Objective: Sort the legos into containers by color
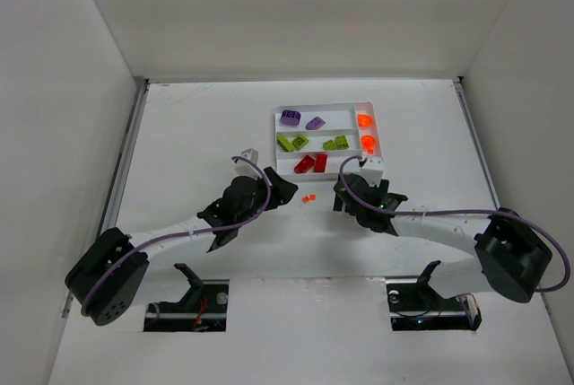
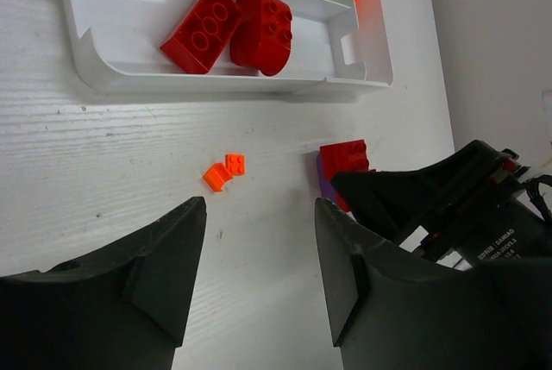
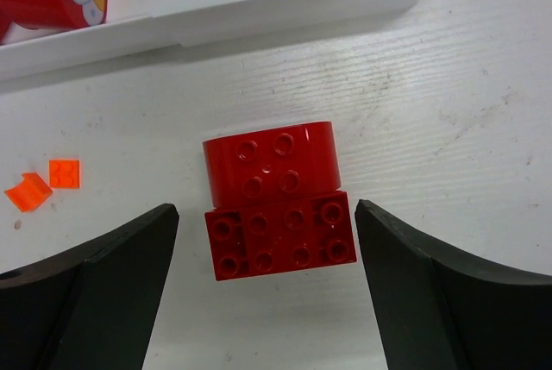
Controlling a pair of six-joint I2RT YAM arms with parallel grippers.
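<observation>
The white tray (image 1: 277, 138) holds purple legos (image 1: 290, 117) in its far slot, lime green legos (image 1: 292, 142) in the middle one and red legos (image 1: 311, 163) in the near one. Orange round pieces (image 1: 364, 120) lie in the narrow end slot. Two red legos, one rounded (image 3: 269, 167) and one rectangular (image 3: 280, 236), lie touching on the table. My right gripper (image 3: 266, 210) stands open around them, a gap on each side. Two tiny orange legos (image 2: 224, 172) lie just ahead of my left gripper (image 2: 259, 215), which is open and empty.
The tray's near wall (image 3: 259, 12) runs just beyond the red legos on the table. The right gripper's black body (image 2: 448, 206) is close on the right in the left wrist view. White walls enclose the table on three sides.
</observation>
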